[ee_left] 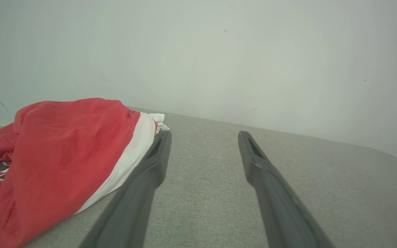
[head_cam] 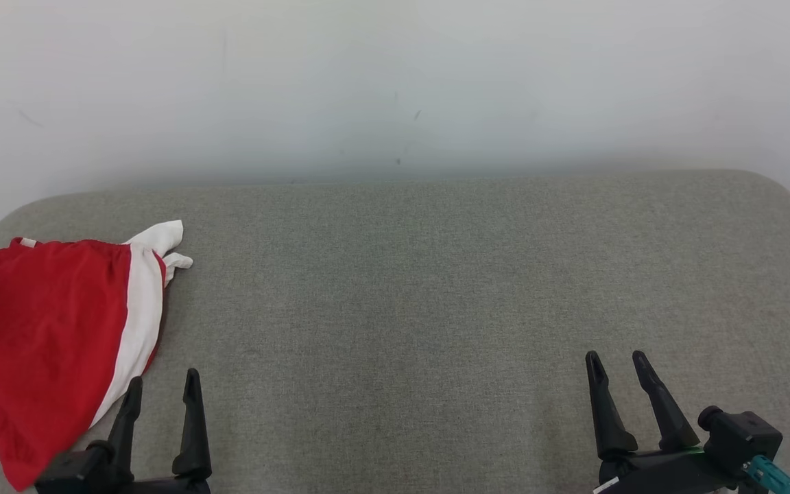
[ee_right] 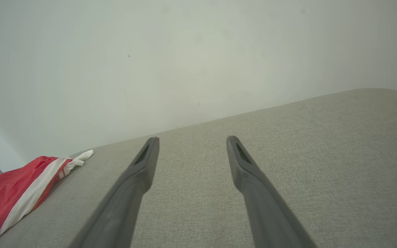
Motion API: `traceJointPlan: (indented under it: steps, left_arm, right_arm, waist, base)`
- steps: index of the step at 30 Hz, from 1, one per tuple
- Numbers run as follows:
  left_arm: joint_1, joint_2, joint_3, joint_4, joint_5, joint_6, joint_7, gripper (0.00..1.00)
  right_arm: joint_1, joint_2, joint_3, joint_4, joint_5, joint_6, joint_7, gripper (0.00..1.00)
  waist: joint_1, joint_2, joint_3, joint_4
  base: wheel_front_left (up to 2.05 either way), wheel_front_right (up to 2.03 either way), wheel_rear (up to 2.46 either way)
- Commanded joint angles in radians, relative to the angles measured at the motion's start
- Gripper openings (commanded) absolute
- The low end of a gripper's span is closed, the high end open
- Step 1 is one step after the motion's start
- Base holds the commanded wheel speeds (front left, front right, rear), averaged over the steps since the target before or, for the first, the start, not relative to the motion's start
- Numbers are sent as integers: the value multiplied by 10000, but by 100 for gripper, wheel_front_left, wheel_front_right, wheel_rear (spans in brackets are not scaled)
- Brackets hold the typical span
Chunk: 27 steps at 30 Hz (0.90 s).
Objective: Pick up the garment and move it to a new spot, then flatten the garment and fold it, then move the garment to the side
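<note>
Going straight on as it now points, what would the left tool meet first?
Likely the garment: its white edge lies just ahead of the outer finger of the left tool. The middle line runs over grey surface to the wall. Depth is unclear.

Looking like plain robot test room, lab-type setup rather than home; hard to pin down further. Blank white wall (head_cam: 395, 82) right behind, faint scuffs and specks on paint. Wide table (head_cam: 436, 295) pushed up against it, covered edge to edge in grey woven fabric, far corners rounded. Flat, even lighting all over. Single red-and-white garment (head_cam: 59, 329) heaped at table's left end.
</note>
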Motion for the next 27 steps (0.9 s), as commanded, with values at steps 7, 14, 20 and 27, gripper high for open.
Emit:
traceJointPlan:
  steps: [7, 14, 20, 27]
  left_arm:
    - [162, 77, -4, -201, 751, 55, -236, 100]
    - [195, 32, 96, -221, 1109, -69, -361, 100]
    - [245, -65, 206, -204, 1264, -268, -485, 100]
    - [334, -193, 334, 15, 1442, -601, -605, 100]
  right_arm:
    - [113, -83, 45, -111, -753, -16, -231, 100]
    - [146, -49, -27, -91, -1138, -18, -349, 100]
    - [223, -16, 8, 57, -1418, -19, -474, 100]
    - [252, 14, 80, 327, -1510, -20, -599, 100]
  waist:
    - [0, 0, -26, 20]
    - [0, 0, -41, 51]
    - [0, 0, -56, 89]
    - [0, 0, -108, 156]
  base:
    - [0, 0, 0]
    - [0, 0, 0]
    - [0, 0, 0]
    - [0, 0, 0]
